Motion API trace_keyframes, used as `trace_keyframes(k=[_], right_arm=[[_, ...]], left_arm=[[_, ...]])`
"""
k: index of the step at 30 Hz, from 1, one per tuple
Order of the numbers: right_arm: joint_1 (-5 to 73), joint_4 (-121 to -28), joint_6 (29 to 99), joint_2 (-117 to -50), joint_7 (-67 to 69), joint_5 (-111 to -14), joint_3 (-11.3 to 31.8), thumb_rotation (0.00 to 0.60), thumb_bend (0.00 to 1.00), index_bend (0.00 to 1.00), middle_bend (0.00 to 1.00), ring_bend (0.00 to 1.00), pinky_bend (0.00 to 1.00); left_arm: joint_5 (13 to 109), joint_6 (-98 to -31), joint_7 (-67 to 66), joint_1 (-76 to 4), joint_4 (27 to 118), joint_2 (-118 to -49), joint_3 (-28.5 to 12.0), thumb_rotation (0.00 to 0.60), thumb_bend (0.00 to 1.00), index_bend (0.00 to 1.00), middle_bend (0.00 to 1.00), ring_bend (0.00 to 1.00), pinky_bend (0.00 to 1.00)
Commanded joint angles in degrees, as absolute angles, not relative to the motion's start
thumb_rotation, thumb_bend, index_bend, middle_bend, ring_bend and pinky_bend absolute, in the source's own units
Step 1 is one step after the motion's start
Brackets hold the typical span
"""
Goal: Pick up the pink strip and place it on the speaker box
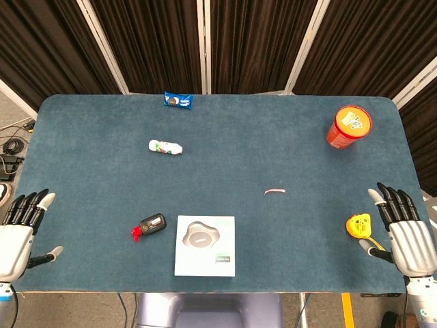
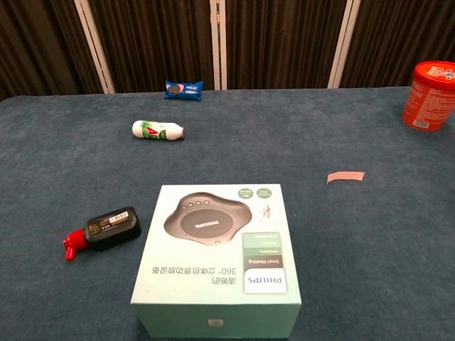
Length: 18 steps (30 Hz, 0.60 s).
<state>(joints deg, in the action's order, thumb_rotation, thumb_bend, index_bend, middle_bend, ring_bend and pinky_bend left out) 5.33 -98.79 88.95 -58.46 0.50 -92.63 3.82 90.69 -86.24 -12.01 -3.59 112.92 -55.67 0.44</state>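
The speaker box (image 2: 220,263) at the near middle of the desk carries the brand "PHILIPS" on a white panel at its near right, and a line beginning "360°" followed by Chinese characters along its near edge (all printed upside down in the chest view). Print on the other packages is too small to read.

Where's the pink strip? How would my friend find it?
Start at the pale green speaker box at the table's near edge. Look right and a bit farther back: the pink strip lies alone on the blue cloth. It is the only thin, flat, pink thing.
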Motion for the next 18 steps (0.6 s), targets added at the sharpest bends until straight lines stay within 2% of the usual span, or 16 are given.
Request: trace_keyframes(k=[1,6,12,15,18], right_arm=[[5.4,-98.7,88.6,-58.5,0.5,-92.5,3.8,0.600,0.00,0.00,0.00,0.00,0.00],[5.8,-98.7,87.6,-58.7,0.7,-91.9,3.8,0.600,0.00,0.01,0.00,0.00,0.00],[8.0,-97.9,83.3,-59.0,1.9,-88.9,4.8,0.600,0.00,0.01,0.00,0.00,0.00],[12.7,-96.8,76.0,-59.2,1.6,-85.8,6.8,0.600,0.00,0.03,0.00,0.00,0.00],[19.0,-93.9,67.4,-60.5,0.0,-81.8,9.9,0.600,0.00,0.09,0.00,0.00,0.00]], left_arm=[[90.7,-86.3,-12.0,-3.6,112.9,-55.7,0.4,0.600,0.00,0.00,0.00,0.00,0.00],[90.3,-86.2,-11.7,-3.7,112.7,-55.7,0.1,0.600,0.00,0.00,0.00,0.00,0.00],[88.6,-85.6,-11.1,-4.3,111.8,-55.9,-0.9,0.600,0.00,0.00,0.00,0.00,0.00],[87.3,-84.6,-11.8,-5.0,111.0,-56.7,-1.5,0.600,0.00,0.00,0.00,0.00,0.00],[86.0,-83.4,-12.9,-5.8,110.2,-58.0,-2.0,0.600,0.00,0.00,0.00,0.00,0.00]])
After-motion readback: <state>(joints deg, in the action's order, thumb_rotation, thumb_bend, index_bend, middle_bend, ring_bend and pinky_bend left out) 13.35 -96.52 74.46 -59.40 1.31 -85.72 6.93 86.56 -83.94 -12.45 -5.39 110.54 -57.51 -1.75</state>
